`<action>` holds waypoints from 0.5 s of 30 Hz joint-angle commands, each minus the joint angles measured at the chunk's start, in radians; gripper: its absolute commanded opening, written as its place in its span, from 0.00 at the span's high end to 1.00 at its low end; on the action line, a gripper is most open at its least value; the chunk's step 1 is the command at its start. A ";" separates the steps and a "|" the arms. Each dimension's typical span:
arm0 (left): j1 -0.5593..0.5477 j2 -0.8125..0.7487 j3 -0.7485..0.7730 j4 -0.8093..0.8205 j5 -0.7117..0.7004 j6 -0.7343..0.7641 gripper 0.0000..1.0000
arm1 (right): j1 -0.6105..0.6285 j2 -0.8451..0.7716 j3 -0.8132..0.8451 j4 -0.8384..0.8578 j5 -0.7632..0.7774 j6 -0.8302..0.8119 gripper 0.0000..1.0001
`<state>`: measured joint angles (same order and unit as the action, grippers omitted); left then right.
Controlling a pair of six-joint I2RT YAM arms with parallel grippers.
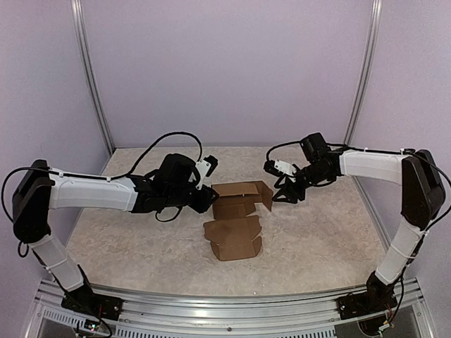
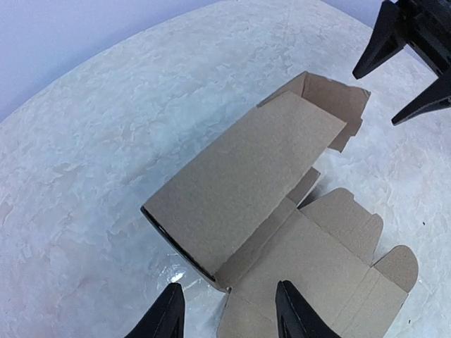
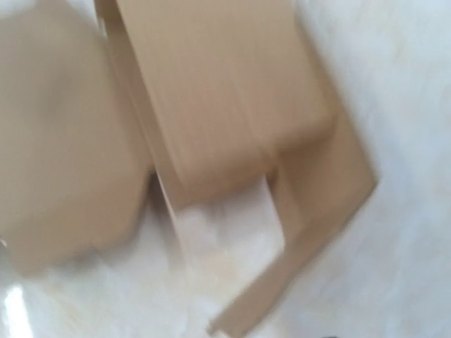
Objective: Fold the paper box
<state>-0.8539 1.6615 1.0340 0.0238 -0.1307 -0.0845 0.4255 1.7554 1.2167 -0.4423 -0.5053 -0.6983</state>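
While the brown cardboard paper box [image 1: 232, 239] lies half-folded at centre frame, left gripper [image 2: 229, 286] and right gripper [image 2: 375, 98] flank it, spread and empty; next, presumably, a loose flap [image 1: 265, 195] needs pinching.

Mottled table [image 1: 127, 239] w/ half-folded paper box [image 1: 232, 243] on it.

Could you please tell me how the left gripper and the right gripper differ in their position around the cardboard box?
The left gripper sits at the box's left end, pointing right; the right gripper sits at its right end, beside the raised flap, pointing left. The left gripper's fingers frame a corner of the box, while the right gripper's fingers are close to the edge of the raised flap. Both are open, and neither holds the box.
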 commanded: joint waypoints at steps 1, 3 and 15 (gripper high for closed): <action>0.049 0.031 0.078 -0.085 0.082 -0.049 0.57 | 0.071 -0.105 -0.017 0.063 0.028 0.123 0.49; 0.072 0.051 0.110 -0.098 0.097 -0.124 0.57 | 0.078 -0.107 -0.005 0.109 0.046 0.181 0.59; 0.109 0.134 0.143 -0.145 0.191 -0.370 0.58 | 0.151 0.108 0.117 0.137 0.198 0.234 0.85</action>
<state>-0.7418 1.7573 1.1606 -0.0727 0.0200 -0.3855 0.5484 1.7958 1.2961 -0.3038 -0.3607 -0.4946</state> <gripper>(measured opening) 0.425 0.152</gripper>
